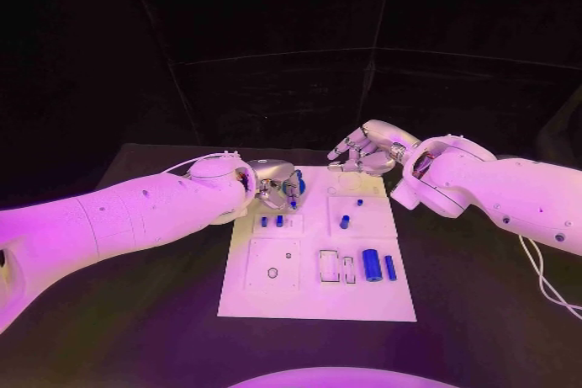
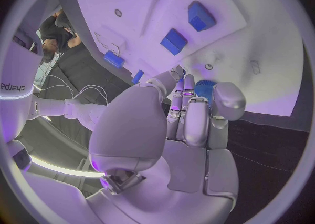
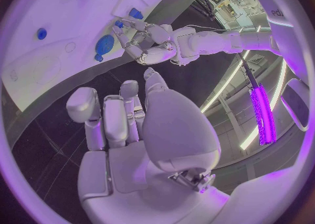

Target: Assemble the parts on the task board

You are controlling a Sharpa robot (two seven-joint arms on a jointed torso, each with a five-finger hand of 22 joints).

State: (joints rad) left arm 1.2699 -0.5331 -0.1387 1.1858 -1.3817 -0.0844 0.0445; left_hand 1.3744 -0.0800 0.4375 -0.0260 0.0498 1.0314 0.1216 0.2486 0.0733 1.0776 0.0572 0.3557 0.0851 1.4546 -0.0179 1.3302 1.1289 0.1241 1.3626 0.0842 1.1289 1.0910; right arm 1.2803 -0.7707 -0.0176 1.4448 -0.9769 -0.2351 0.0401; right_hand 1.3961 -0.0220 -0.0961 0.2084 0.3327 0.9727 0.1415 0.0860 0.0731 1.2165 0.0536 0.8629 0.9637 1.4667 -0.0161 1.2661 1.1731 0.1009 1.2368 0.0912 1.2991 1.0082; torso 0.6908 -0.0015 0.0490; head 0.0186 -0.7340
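meanwhile the left hand [image 1: 277, 188] pinched a blue part [image 2: 204, 88] over the board [image 1: 318, 308], seemingly mid-placement and needing careful alignment next, while the right hand [image 1: 364, 151] hovered empty, fingers loosely curled.

left hand [image 1: 277, 186] gripping; right hand [image 1: 364, 150] empty, curled.

my left hand [image 1: 277, 186] over far left part of task board [image 1: 318, 308], fingers closed round blue part [image 1: 295, 183]. my right hand [image 1: 364, 149] at board's far edge, fingers curled, nothing seen in it. two small blue parts [image 1: 272, 221] just below left hand. one blue part [image 1: 345, 222] mid-board. two blue cylinders [image 1: 379, 266] lying near right edge. black desk [image 1: 145, 321] beneath.
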